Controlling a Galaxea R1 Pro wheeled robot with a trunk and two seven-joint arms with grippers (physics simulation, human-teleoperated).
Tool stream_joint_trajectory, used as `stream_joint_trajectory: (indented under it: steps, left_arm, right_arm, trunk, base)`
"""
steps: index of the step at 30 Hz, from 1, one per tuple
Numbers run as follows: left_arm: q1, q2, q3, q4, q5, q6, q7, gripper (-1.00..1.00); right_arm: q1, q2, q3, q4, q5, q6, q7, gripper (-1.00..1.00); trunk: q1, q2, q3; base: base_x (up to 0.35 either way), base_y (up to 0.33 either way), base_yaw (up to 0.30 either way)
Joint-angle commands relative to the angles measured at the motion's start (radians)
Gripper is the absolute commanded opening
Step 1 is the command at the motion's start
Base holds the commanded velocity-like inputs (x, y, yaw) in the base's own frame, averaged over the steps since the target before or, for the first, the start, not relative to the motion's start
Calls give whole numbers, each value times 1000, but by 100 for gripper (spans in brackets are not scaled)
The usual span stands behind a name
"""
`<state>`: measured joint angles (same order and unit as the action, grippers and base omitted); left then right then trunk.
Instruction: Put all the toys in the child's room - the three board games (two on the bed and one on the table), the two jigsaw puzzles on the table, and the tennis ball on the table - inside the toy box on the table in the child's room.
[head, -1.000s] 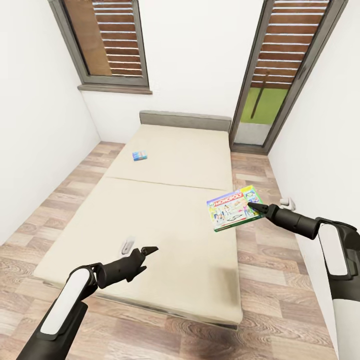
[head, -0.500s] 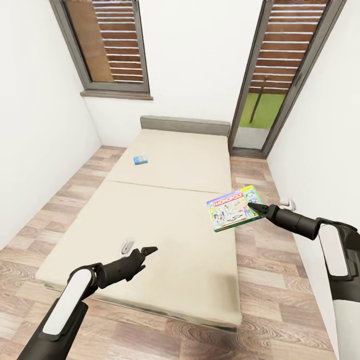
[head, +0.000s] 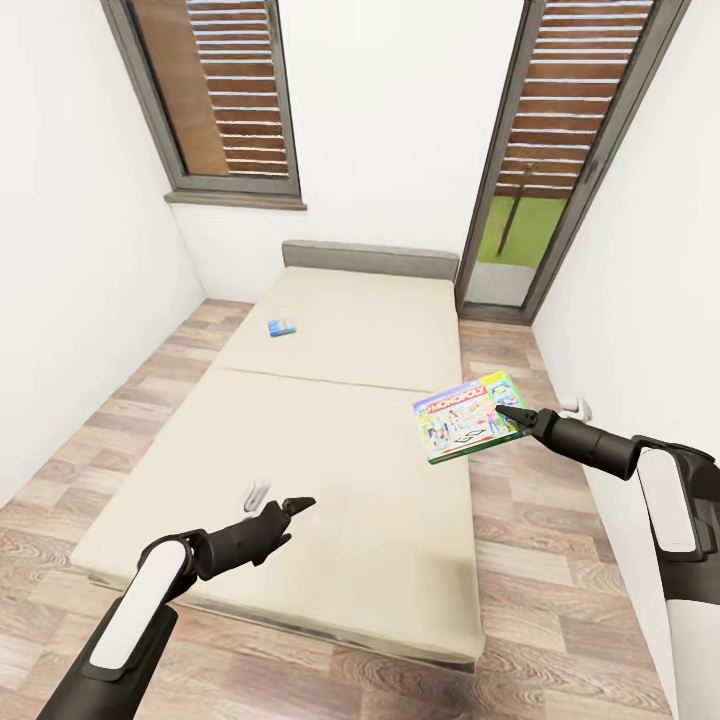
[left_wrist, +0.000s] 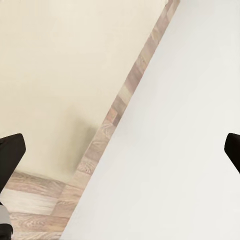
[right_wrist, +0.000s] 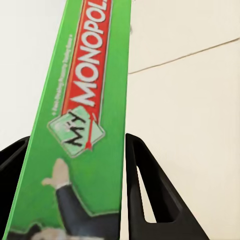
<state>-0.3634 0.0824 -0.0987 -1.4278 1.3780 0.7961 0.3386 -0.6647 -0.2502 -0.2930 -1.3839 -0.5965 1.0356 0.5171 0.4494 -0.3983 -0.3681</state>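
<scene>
My right gripper (head: 505, 412) is shut on the edge of the green-edged "MONOPOLY" board game (head: 468, 416), holding it in the air over the bed's right edge. In the right wrist view the box's green side (right_wrist: 87, 115) sits between the two black fingers (right_wrist: 145, 185). A small blue board game (head: 281, 327) lies flat on the far half of the beige bed (head: 340, 440), toward its left side. My left gripper (head: 297, 504) hovers open over the bed's near left part, holding nothing; its fingertips (left_wrist: 10, 155) stand wide apart.
The bed nearly fills the narrow white-walled room, with strips of wood plank floor (head: 540, 560) on both sides. A small white part of my own wrist shows by my left gripper, another (head: 574, 406) by my right gripper. A window and a glass door stand behind the headboard.
The whole view has shifted a little, so the bed and window sit slightly lower in the picture. Both arms keep their pose, and the Monopoly box stays in the right gripper.
</scene>
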Motion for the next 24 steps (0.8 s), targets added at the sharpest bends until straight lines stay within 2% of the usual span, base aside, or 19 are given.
stream_joint_trajectory:
  steps: [1,13,18,24]
  left_arm:
    - [-1,1,-1,0,10,0,9,100]
    - [-1,2,1,13,10,0,-15,100]
    - [-4,1,0,49,9,0,-45,100]
    - [-9,1,0,93,8,-1,-78,100]
  right_arm:
    - [-1,0,-2,0,7,5,9,-100]
    - [-1,0,-4,-1,9,4,6,-100]
    - [4,-6,-8,0,9,4,4,-100]
    - [36,-8,-11,0,10,4,3,-100]
  trunk:
    - [1,-2,0]
    - [1,-2,20]
    - [1,-2,28]
    - [1,-2,38]
  base:
    - [0,0,0]
    - [0,0,0]
    - [0,0,0]
    - [0,0,0]
